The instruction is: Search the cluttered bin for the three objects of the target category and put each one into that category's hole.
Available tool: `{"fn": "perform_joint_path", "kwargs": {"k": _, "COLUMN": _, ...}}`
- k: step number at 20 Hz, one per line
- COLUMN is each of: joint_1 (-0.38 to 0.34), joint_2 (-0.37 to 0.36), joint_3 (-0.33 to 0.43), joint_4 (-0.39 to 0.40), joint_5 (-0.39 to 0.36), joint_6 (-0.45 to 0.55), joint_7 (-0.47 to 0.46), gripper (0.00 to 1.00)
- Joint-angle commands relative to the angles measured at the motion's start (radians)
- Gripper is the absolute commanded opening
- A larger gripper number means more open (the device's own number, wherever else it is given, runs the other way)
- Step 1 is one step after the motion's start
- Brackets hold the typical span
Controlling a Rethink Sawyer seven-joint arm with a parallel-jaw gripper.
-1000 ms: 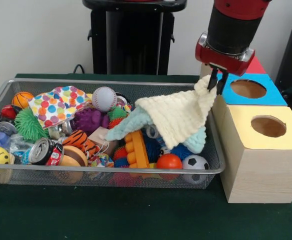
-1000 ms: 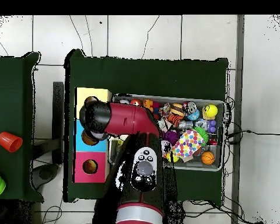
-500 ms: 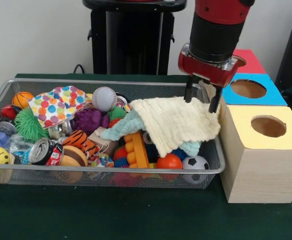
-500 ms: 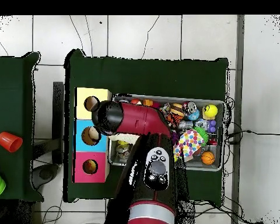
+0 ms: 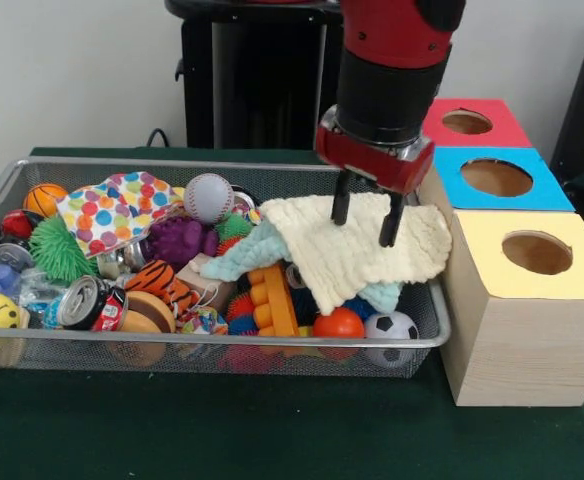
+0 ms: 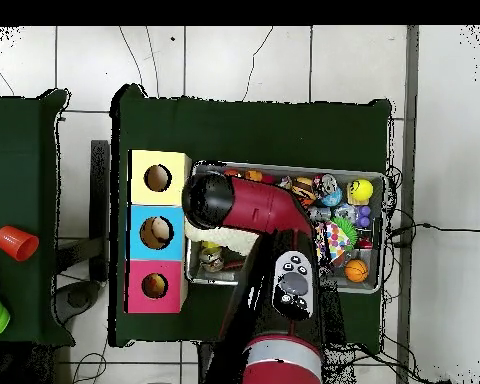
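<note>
**Kid:** One yellow cloth lies flat on top of the toys now, at the box end of the bin. A moment ago the gripper pinched its corner and held it up by the boxes. Now the cloth is let go and has dropped back.

**Helper:** Yes. The gripper has slid back over the bin. Its two fingers stand apart and hold nothing. The tips hang just over the cloth.

**Kid:** So is the cloth in a hole?

**Helper:** No. I think the grab slipped or was given up, so this one is not done. If cloths are the kind it hunts for, it needs a new pinch.

**Kid:** What is around the cloth?

**Helper:** A pale blue cloth peeks out under it. The orange ball and the soccer ball sit below its front edge. The dotted cloth lies far off at the other end.

**Kid:** Where is there room to move?

**Helper:** The cloth's edge hangs right at the bin's wire rim, touching the yellow box. The blue box and red box stand behind it. All three holes face up with open air above, so lifting straight up looks safest.
</note>
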Motion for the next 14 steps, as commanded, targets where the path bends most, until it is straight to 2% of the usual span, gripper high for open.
{"fn": "perform_joint_path", "kwargs": {"k": 1, "joint_1": -0.092, "joint_2": 0.227, "joint_3": 0.126, "joint_4": -0.021, "joint_5": -0.062, "joint_6": -0.094, "joint_7": -0.042, "gripper": 1.0}}
{"fn": "perform_joint_path", "kwargs": {"k": 3, "joint_1": -0.127, "joint_2": 0.27, "joint_3": 0.157, "joint_4": -0.075, "joint_5": -0.084, "joint_6": -0.054, "joint_7": -0.123, "gripper": 1.0}}
{"fn": "perform_joint_path", "kwargs": {"k": 6, "joint_1": -0.135, "joint_2": 0.275, "joint_3": 0.162, "joint_4": -0.108, "joint_5": -0.106, "joint_6": 0.013, "joint_7": -0.156, "gripper": 1.0}}
{"fn": "perform_joint_path", "kwargs": {"k": 10, "joint_1": -0.154, "joint_2": 0.249, "joint_3": 0.179, "joint_4": -0.07, "joint_5": -0.128, "joint_6": 0.0, "joint_7": -0.155, "gripper": 1.0}}
{"fn": "perform_joint_path", "kwargs": {"k": 14, "joint_1": -0.21, "joint_2": 0.233, "joint_3": 0.226, "joint_4": -0.003, "joint_5": -0.152, "joint_6": -0.07, "joint_7": -0.17, "gripper": 1.0}}
